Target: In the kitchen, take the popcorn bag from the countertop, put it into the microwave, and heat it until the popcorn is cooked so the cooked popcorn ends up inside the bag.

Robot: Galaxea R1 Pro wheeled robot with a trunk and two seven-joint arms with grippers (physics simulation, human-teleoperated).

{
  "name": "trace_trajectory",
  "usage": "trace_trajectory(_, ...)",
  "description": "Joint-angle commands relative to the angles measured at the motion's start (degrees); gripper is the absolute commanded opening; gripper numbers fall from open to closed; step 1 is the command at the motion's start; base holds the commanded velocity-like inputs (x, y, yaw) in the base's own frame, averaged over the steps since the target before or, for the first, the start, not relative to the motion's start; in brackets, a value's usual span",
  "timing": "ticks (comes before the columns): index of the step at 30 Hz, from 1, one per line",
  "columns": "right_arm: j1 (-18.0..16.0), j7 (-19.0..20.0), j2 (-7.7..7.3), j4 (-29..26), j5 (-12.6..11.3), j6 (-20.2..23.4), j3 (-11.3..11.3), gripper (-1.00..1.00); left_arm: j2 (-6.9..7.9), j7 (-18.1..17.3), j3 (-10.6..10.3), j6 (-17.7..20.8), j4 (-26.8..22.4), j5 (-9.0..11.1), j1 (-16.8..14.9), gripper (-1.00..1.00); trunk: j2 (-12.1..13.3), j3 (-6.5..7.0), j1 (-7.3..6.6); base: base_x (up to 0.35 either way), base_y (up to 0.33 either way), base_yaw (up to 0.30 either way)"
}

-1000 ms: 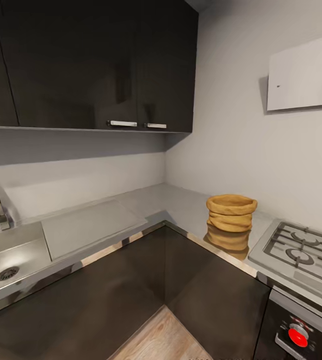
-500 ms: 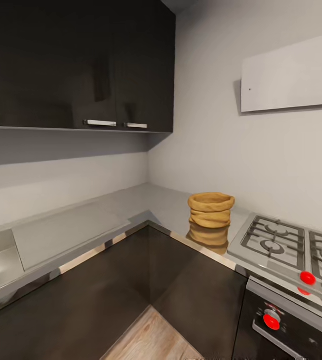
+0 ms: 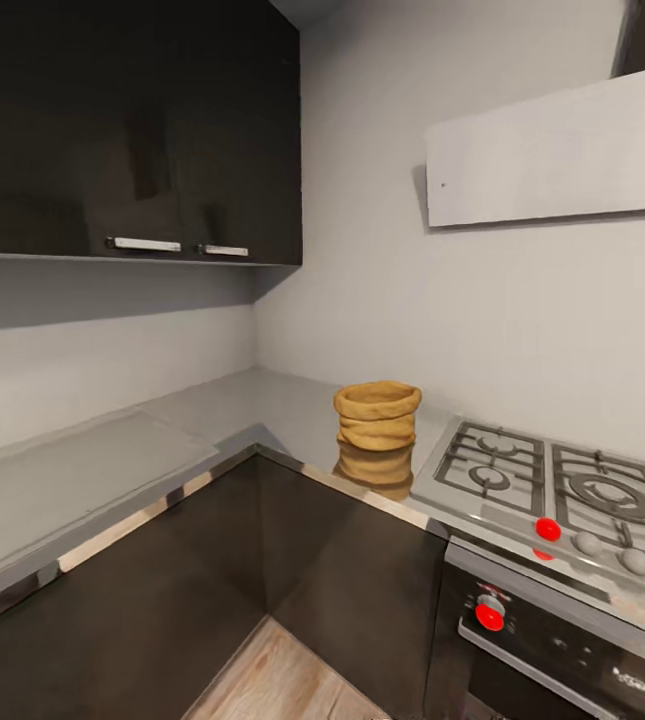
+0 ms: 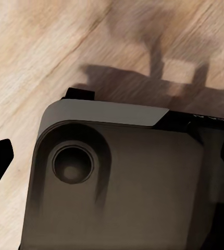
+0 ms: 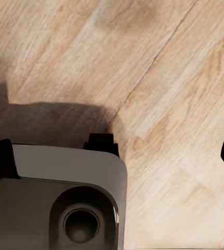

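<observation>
Gas hob point(image 3: 562, 490) at right, grates in place — knobs point(image 3: 548, 529) along front edge, the leftmost red. Oven point(image 3: 552, 650) below. Dark wall cabinets point(image 3: 132, 130) upper left — pale hood point(image 3: 562, 150) above hob. Wood floor point(image 3: 282, 680) beneath.

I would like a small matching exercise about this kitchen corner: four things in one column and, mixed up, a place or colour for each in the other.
Things:
1. popcorn bag
2. gas hob
3. wall cabinets
4. floor

Descriptions:
a. light wood planks
b. dark and glossy, with two silver handles
c. tan-orange, standing upright on the countertop near the corner
d. steel with grey grates, just right of the sack

Pairs: 1-c, 2-d, 3-b, 4-a
</observation>
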Motion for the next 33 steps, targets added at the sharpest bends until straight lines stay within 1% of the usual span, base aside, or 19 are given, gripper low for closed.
trace_trajectory(1, -0.1, 0.2, 0.05, 0.2, 0.0, -0.1, 0.2, 1.0, -0.02, 0.0, 0.1, -0.2, 0.0, 0.4, 0.0, 1.0, 0.0, -0.06, 0.0, 0.0, 0.0, -0.285)
trace_trajectory(3, -0.1, 0.2, 0.11, 0.2, 0.0, -0.1, 0.2, 1.0, 0.0, 0.0, 0.1, -0.2, 0.0, 0.4, 0.0, 1.0, 0.0, -0.06, 0.0, 0.0, 0.0, -0.285)
trace_trajectory(5, 1.3, 0.2, 0.13, 0.2, -0.1, -0.4, 0.2, 1.0, 0.01, 0.0, 0.1, -0.2, 0.0, 0.5, 0.0, 1.0, 0.0, -0.06, 0.0, 0.0, 0.0, -0.285)
trace_trajectory(7, 2.5, 0.2, 0.22, 0.2, -0.1, -1.5, 0.2, 1.0, -0.01, 0.1, 0.2, -0.2, -0.1, 0.6, 0.0, 1.0, 0.0, -0.06, 0.0, 0.0, 0.0, -0.285)
trace_trajectory(10, 3.3, 0.2, 0.23, 0.2, -0.4, -3.2, 0.2, 1.0, 0.01, 0.1, 0.2, -0.2, -0.1, 0.6, 0.0, 1.0, 0.0, -0.06, 0.0, 0.0, 0.0, -0.285)
trace_trajectory(19, 3.4, 0.2, 0.3, 0.2, -0.6, -3.6, 0.2, 1.0, -0.02, 0.2, 0.2, -0.3, -0.1, 0.6, 0.0, 1.0, 0.0, -0.06, 0.0, 0.0, 0.0, -0.274)
trace_trajectory(33, 3.5, 0.3, 0.48, 0.2, -0.2, -3.8, 0.2, 1.0, -0.1, 0.2, 0.2, -0.3, -0.1, 0.6, -0.1, 1.0, 0.0, -0.06, 0.0, -0.004, 0.0, -0.019)
